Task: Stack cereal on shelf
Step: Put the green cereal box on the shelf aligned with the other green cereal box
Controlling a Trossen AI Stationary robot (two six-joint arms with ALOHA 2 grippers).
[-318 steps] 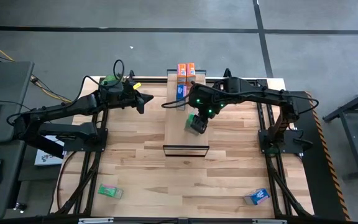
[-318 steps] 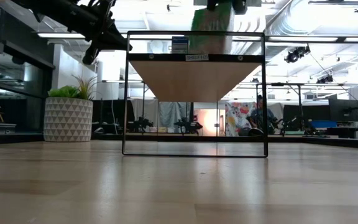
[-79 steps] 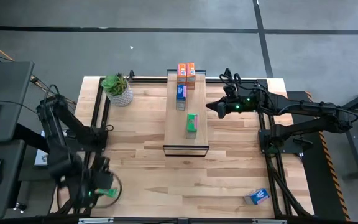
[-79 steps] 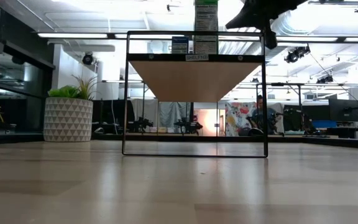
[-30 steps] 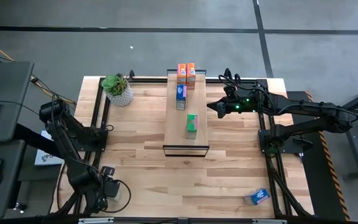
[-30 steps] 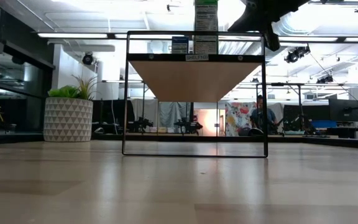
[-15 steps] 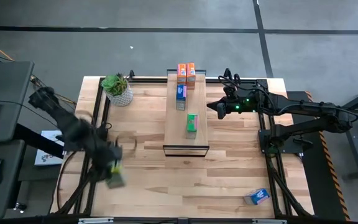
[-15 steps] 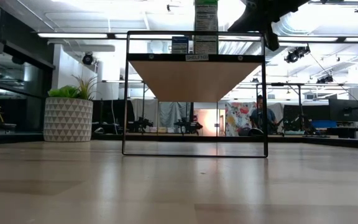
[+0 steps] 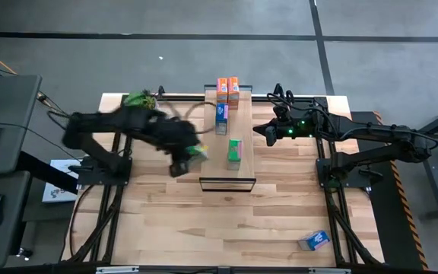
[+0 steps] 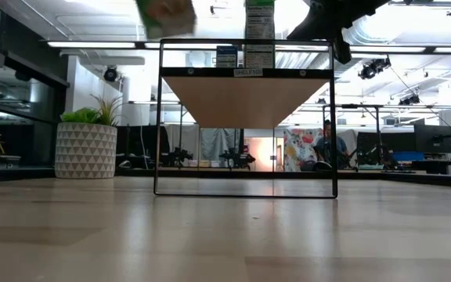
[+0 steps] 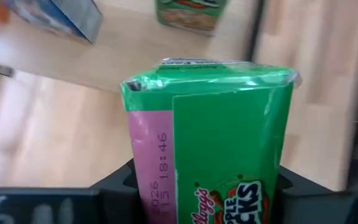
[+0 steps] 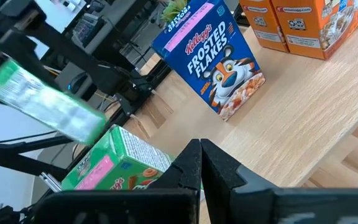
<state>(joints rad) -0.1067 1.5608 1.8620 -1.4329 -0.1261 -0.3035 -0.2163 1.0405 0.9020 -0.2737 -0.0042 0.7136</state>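
Left gripper (image 9: 182,158) holds green box (image 11: 222,143); four boxes on shelf (image 9: 213,156).

On the shelf (image 9: 217,172) we find four cereal boxes in a line: a pair (image 9: 227,87) at the far end, one (image 9: 221,114) nearer, another (image 9: 235,153) nearer still. Left of it hangs the left gripper (image 9: 188,156) with a box (image 9: 197,152); the right gripper (image 9: 260,131) sits right. One box (image 9: 313,240) lies at the table's (image 9: 280,198) near right corner.
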